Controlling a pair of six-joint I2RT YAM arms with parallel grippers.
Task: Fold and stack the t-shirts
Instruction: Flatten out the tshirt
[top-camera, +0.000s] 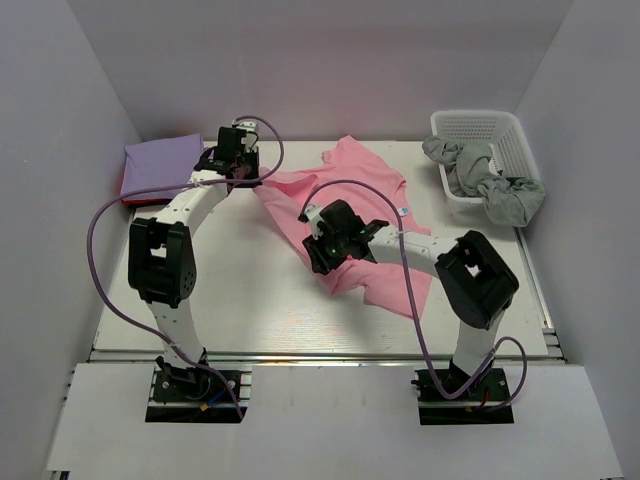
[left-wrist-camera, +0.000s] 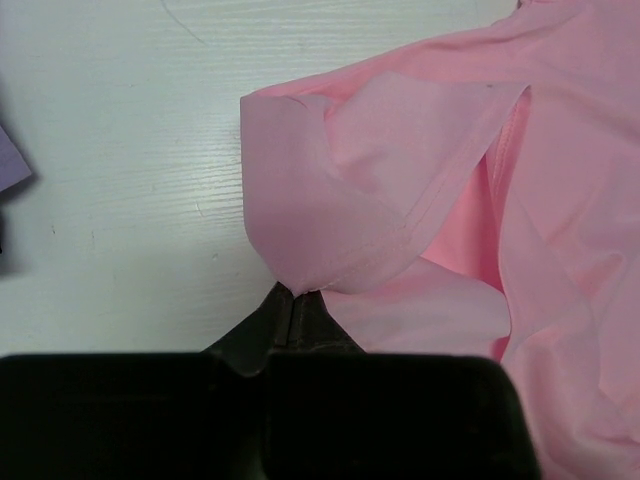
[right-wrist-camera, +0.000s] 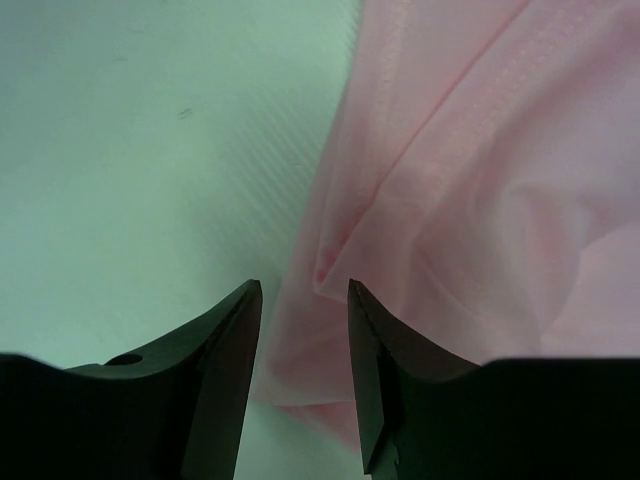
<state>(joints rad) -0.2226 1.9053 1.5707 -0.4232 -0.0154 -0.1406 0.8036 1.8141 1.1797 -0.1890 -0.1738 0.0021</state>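
While the pink t-shirt (top-camera: 365, 170) is lying rumpled and half spread across the middle of the table (top-camera: 250, 290), the left arm (top-camera: 190, 210) is reaching to the shirt's far left corner. There the left jaws are pressing together on the bottom hem. In the left wrist view the pink t-shirt (left-wrist-camera: 560, 150) is drawing down to a point where that stitched hem is entering the closed tips, and the shirt's body is fanning out above them over the pale table (left-wrist-camera: 120, 200).

The right arm (top-camera: 430, 250) is bending in over the shirt's near left edge, and the right jaws are standing spread with nothing between them. Seen from the right wrist, one jaw is hanging over bare table (right-wrist-camera: 150, 150) and the other over the pink t-shirt (right-wrist-camera: 480, 150), with a folded edge of cloth lying just ahead of the gap. Whether the tips are touching the cloth is not clear.

A small white label (top-camera: 402, 211) is showing on the shirt's right side. At the far left corner the lavender t-shirt (top-camera: 160, 162) is sitting folded on the red t-shirt (top-camera: 137, 200), of which only a thin edge is showing. At the far right a white basket (top-camera: 478, 118) is holding grey garments (top-camera: 510, 195), one spilling over its near rim.
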